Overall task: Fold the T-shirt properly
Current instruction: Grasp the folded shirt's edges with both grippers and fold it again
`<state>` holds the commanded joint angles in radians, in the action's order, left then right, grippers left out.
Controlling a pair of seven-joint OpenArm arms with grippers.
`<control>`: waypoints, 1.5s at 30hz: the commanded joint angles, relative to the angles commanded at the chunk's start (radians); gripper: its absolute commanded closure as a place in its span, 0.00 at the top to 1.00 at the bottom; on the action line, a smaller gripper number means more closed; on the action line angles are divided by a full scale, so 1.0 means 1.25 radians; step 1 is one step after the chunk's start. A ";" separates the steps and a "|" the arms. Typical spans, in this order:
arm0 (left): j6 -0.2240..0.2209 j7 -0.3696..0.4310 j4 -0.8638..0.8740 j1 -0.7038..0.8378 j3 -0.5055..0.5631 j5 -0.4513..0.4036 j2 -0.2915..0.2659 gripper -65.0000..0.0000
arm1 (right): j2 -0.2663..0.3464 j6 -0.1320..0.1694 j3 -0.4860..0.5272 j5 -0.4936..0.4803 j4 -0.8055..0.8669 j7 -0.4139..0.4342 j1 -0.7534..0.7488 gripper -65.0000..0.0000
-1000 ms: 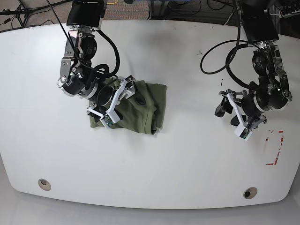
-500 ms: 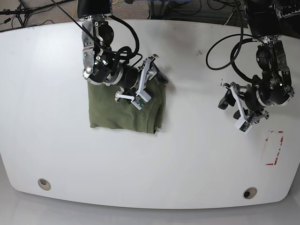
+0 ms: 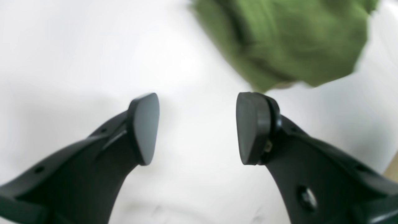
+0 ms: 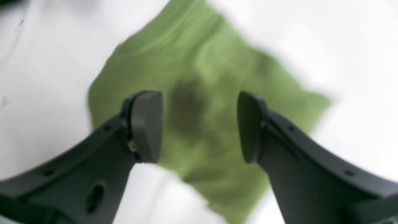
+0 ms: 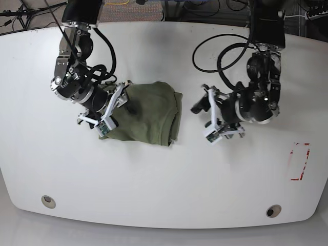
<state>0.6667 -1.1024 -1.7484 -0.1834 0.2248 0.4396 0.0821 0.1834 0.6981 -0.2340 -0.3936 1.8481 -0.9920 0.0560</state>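
The right gripper [image 4: 199,127] hangs with its two dark fingers [image 4: 146,124] spread apart — nothing between them. Below lies the blurred green T-shirt [image 4: 202,71] on the white table [image 4: 46,77], a dark shadow patch on the cloth.

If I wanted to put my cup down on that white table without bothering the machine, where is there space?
The near side of the table, below the T-shirt, is bare, as is the far left. The middle is crowded: the right end effector hangs open at the shirt's left edge, and the left end effector hangs open just beside its other edge.
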 joint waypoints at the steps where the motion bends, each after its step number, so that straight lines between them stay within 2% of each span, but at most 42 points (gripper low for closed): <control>1: 0.000 0.021 0.001 0.002 0.029 -0.021 -0.007 0.52 | 0.011 0.000 -0.009 0.001 -0.016 0.001 0.016 0.36; 4: 0.000 0.081 0.018 0.015 0.109 -0.072 -0.027 0.36 | 0.043 0.000 -0.014 0.001 -0.082 0.017 0.056 0.17; 5: 0.000 0.102 0.029 0.020 0.135 -0.091 -0.033 0.28 | 0.055 0.000 -0.012 0.001 -0.112 0.036 0.072 0.09; 7: 0.000 0.128 0.047 0.027 0.163 -0.124 -0.047 0.18 | 0.069 0.000 -0.011 0.001 -0.157 0.064 0.091 0.03; 9: 0.000 0.139 0.063 0.038 0.168 -0.157 -0.068 0.12 | 0.081 0.000 -0.002 0.001 -0.207 0.093 0.107 0.02; 17: 0.000 0.144 0.087 0.101 0.096 -0.279 -0.139 0.11 | 0.099 0.000 0.097 0.000 -0.399 0.275 0.153 0.02; 22: 0.000 0.144 0.092 0.106 0.056 -0.304 -0.137 0.10 | 0.103 0.000 0.140 0.001 -0.519 0.384 0.178 0.02; 25: 0.000 0.144 0.092 0.106 0.050 -0.306 -0.122 0.10 | 0.118 0.000 0.145 0.001 -0.567 0.422 0.179 0.02; 30: 0.000 0.144 0.106 0.102 0.053 -0.306 -0.086 0.10 | 0.129 0.000 0.140 0.000 -0.572 0.425 0.142 0.01; 35: 0.000 0.144 0.210 0.045 0.053 -0.304 -0.074 0.11 | 0.131 0.000 0.137 0.000 -0.464 0.421 0.048 0.01; 39: 0.000 0.163 0.342 -0.015 0.053 -0.302 -0.076 0.11 | 0.122 0.000 0.124 -0.001 -0.365 0.385 -0.033 0.01; 45: 0.000 0.247 0.470 -0.092 0.053 -0.301 -0.079 0.11 | 0.058 -0.003 0.115 0.000 -0.232 0.346 -0.115 0.01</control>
<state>0.6667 -0.7940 -1.1607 -0.2984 0.2908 0.0637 -0.0161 0.2555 0.6943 -0.0898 -0.3936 1.5581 -0.5593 -0.0882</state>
